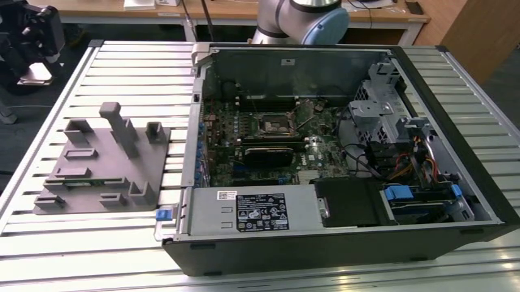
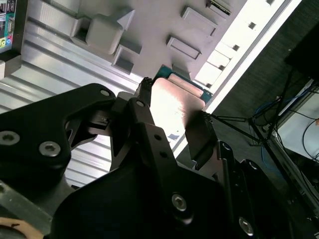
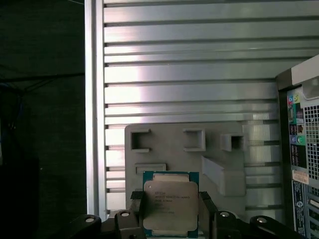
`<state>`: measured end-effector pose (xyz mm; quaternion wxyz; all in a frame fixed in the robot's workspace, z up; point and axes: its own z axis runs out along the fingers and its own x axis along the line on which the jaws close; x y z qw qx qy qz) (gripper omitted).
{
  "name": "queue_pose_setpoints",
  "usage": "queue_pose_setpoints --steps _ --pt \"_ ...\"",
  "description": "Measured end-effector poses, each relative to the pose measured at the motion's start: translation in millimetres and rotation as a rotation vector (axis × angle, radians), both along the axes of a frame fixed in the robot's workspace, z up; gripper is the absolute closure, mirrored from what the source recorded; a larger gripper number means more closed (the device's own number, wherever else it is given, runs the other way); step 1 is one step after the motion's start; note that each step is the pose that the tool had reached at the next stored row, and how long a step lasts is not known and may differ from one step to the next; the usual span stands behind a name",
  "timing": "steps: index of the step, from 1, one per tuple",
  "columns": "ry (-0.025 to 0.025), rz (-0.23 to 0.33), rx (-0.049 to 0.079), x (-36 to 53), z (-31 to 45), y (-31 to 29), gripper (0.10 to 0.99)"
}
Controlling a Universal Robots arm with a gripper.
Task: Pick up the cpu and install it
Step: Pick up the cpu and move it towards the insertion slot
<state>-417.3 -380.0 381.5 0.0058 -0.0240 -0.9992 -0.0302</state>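
The cpu (image 3: 169, 204) is a small square chip with a pale metal top on a green board, and it sits clamped between the two black fingers of my gripper (image 3: 171, 215). In the second wrist view the cpu (image 2: 172, 102) glares bright in the gripper (image 2: 173, 107), held above the table's edge. In the exterior view the gripper (image 1: 34, 55) hangs off the table's corner at the exterior view's far left, with the pale cpu (image 1: 36, 74) at its tip. The dark square socket (image 1: 274, 126) lies on the motherboard inside the open computer case (image 1: 325, 255).
A grey fixture (image 1: 89, 176) with upright posts and pockets lies on the slatted aluminium table (image 1: 122, 67), at the exterior view's left of the case. A black heatsink-like block (image 1: 267, 155) sits just in front of the socket. Drive cages and cables (image 1: 398, 146) fill the case's right side.
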Motion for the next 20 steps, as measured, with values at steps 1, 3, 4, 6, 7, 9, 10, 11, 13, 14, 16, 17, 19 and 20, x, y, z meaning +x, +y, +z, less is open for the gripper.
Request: queue_pose_setpoints --steps 1,3,4,6,7,9,10,11,13,14,16,17,19,20 --pt "0.0000 0.000 0.000 1.1 0.0 0.0 0.561" --pt "0.0001 0.000 0.000 3.2 0.1 0.0 0.561" --pt "0.0000 0.000 0.000 4.2 0.0 0.0 0.561" --pt "0.0000 0.000 0.000 6.3 0.0 0.0 0.561" --pt "0.0001 0.000 0.000 7.2 0.1 0.0 0.561" --pt "0.0000 0.000 0.000 8.9 0.0 0.0 0.561" --pt "0.0000 0.000 0.000 9.8 0.0 0.0 0.561" --pt "0.0001 0.000 0.000 10.7 0.0 0.0 0.561" --pt "0.0001 0.000 0.000 12.6 0.0 0.0 0.561" --pt "0.0001 0.000 0.000 13.4 0.0 0.0 0.561" --pt "0.0000 0.000 0.000 15.4 0.0 0.0 0.561" --pt "0.0000 0.000 0.000 16.5 0.0 0.0 0.561" --pt "0.0001 0.000 0.000 19.4 0.0 0.0 0.561" --pt "0.0000 0.000 0.000 21.0 0.0 0.0 0.561"
